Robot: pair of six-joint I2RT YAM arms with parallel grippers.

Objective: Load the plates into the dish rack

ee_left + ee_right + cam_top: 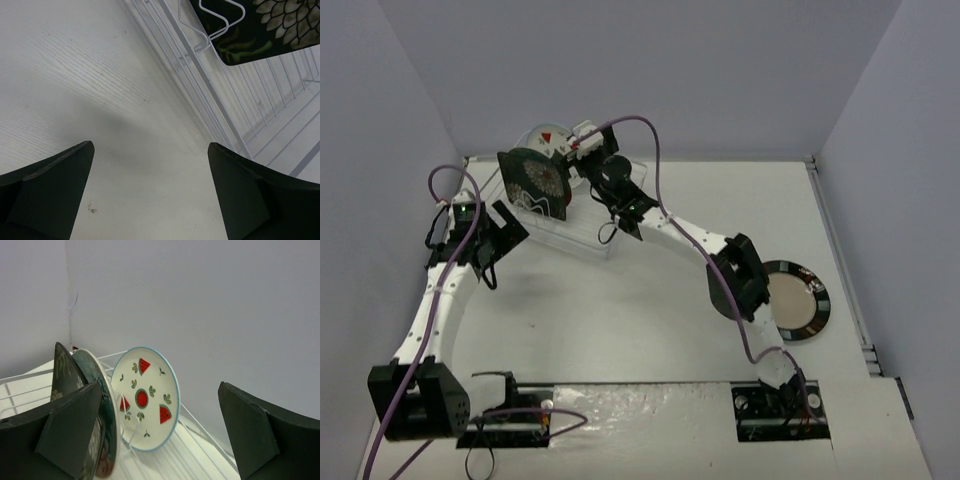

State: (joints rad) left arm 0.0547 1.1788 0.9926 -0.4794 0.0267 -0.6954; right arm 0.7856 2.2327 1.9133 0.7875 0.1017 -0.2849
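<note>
Right end effector point(159, 390) hangs released over white wire dish rack point(585, 235); last dark-rimmed, beige-centred round plate point(795, 300) needs fetching next

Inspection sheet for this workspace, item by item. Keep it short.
Surface: white table, with a small dark mark near the left tool.
Job's things: dish rack at the far left. The black floral plate, an edge-on plate and the watermelon plate stand in it. The dark-rimmed plate lies flat on the table at the right, outside the rack.
Clutter: nothing seen.
Tools: left tool open over the table beside the rack. Right tool open, facing the standing plates, holding nothing.
Cables: purple cables run along both arms; one arcs over the rack.
Surroundings: plain pale walls on three sides.
</note>
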